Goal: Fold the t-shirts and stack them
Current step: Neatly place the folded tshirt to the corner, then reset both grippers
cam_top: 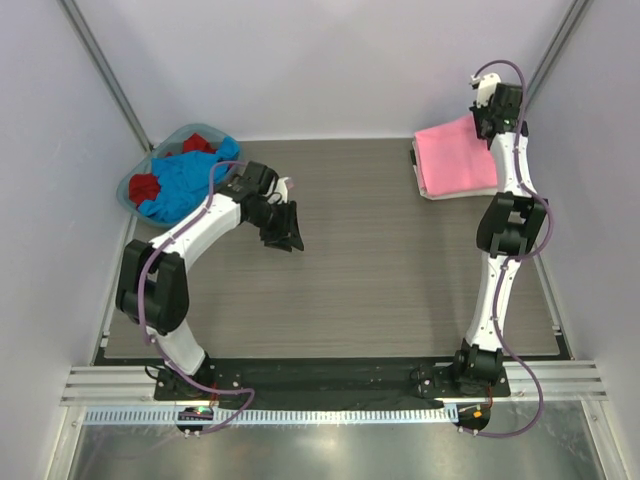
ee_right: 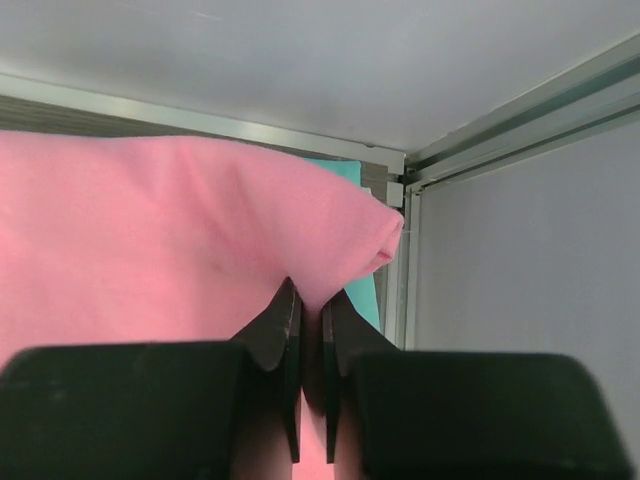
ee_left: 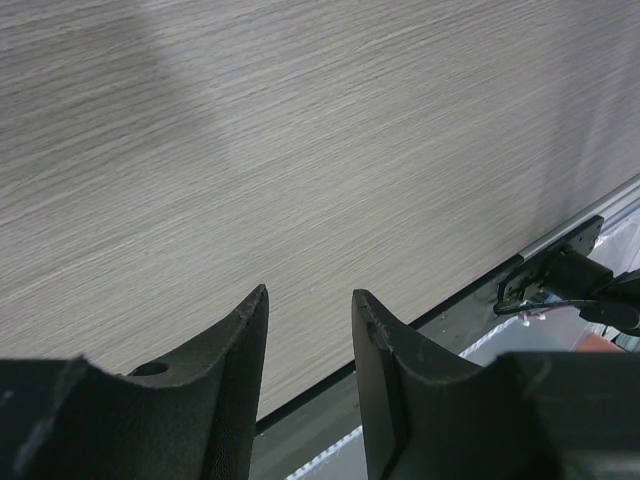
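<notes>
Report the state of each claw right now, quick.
Left claw: open, holding nothing.
Right claw: shut on the pink t-shirt.

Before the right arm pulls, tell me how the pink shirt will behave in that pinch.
Probably floppy: the pink t-shirt sags and puckers where the right gripper pinches its edge. Likely light: a thin fold fits between nearly closed jaws. It may unfold rather than lift as one piece.

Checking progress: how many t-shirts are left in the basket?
2: a blue t-shirt on top, a red t-shirt showing beside and behind it, in the basket at far left. More may be hidden underneath.
</notes>
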